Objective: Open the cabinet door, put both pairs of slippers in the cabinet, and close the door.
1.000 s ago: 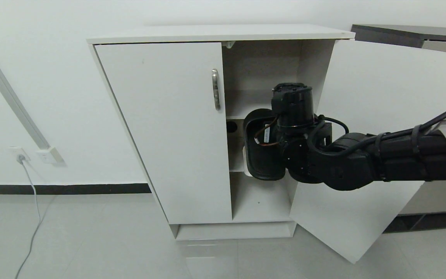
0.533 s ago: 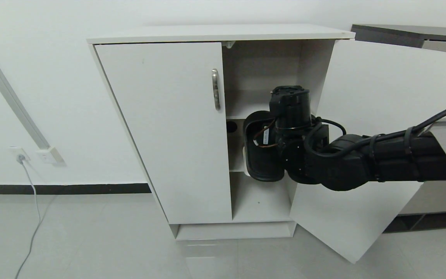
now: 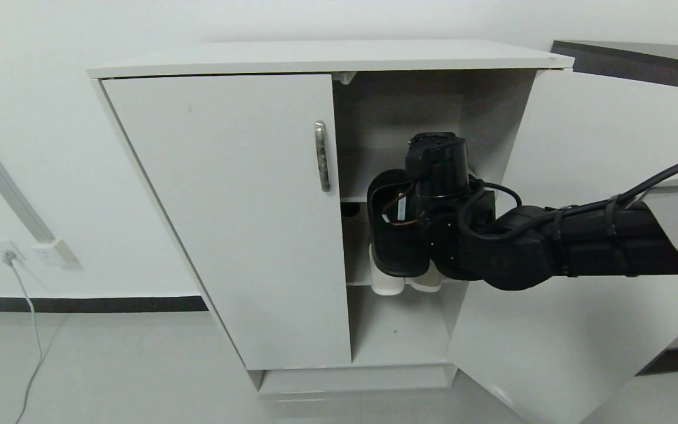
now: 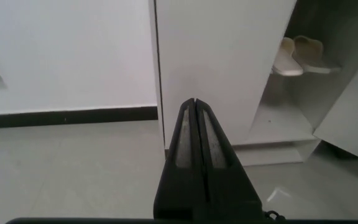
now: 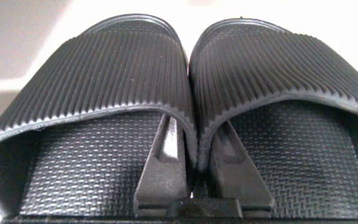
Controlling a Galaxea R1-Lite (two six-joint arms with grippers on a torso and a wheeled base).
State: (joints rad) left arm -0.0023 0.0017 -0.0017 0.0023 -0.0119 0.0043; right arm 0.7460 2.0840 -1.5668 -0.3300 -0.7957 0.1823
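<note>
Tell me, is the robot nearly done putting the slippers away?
About halfway. Done: the cabinet door is open and the white slippers sit on the middle shelf. In hand: the right gripper pinches the black slippers together at the cabinet's opening. Still to do: set them inside, let go and close the door. The left gripper hangs shut, holding nothing.

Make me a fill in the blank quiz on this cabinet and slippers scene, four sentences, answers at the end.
1. The right gripper is shut on a slipper pair coloured ____.
2. The white slippers lie in the ____ compartment of the cabinet.
3. The left door, bearing the handle, is ____.
4. The left gripper hangs over the ____.
Missing words: black; middle; closed; floor.
</note>
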